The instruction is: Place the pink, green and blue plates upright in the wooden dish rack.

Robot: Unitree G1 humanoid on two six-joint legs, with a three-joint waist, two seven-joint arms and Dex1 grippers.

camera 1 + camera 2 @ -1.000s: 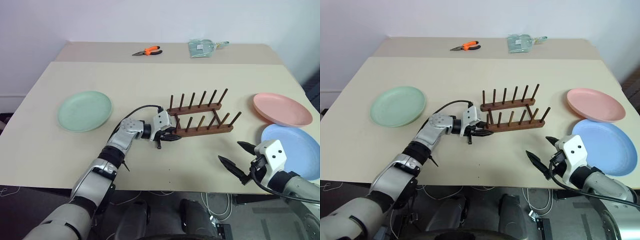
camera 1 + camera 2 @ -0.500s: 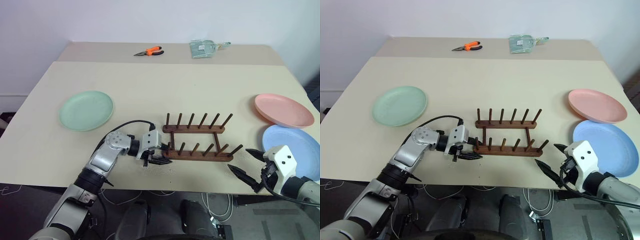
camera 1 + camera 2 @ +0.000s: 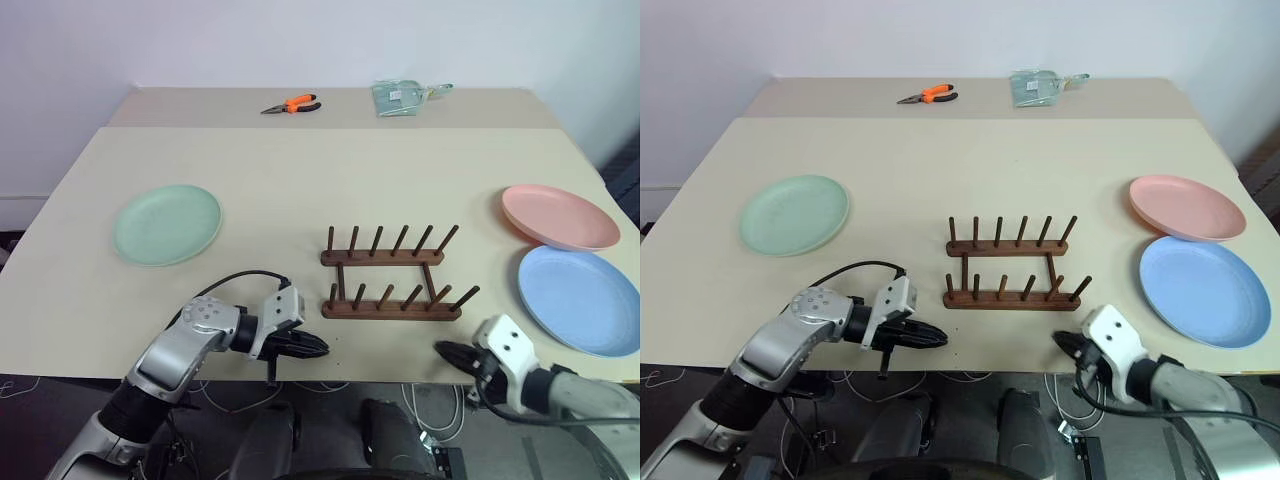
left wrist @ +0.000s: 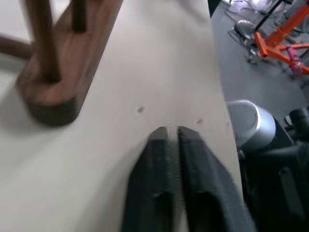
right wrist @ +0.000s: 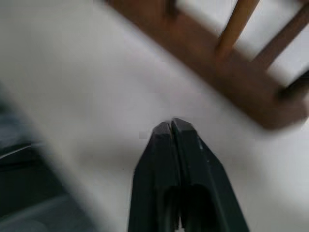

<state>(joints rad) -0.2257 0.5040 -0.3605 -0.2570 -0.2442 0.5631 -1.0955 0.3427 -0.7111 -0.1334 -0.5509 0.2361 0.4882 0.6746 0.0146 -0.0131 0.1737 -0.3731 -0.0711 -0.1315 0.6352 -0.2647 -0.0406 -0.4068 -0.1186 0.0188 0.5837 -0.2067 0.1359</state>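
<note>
1. Nearest, at the front edge of the smooth beige bench [image 3: 300,180], the left end effector [image 3: 318,348] and right end effector [image 3: 442,349] are both closed on nothing.
2. The dark wooden dish rack [image 3: 392,280], thin-pegged, stands empty mid-bench.
3. The blue plate [image 3: 578,298], pink plate [image 3: 560,216] and green plate [image 3: 167,221], round and matte, lie flat; all three are still to be racked.

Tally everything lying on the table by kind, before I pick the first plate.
Round plastic plates: 3 (mint green plate, pink plate, blue plate)
Dark brown wooden dish rack: 1
Orange-handled pliers: 1
Clear plastic bag: 1
Total: 6
</note>
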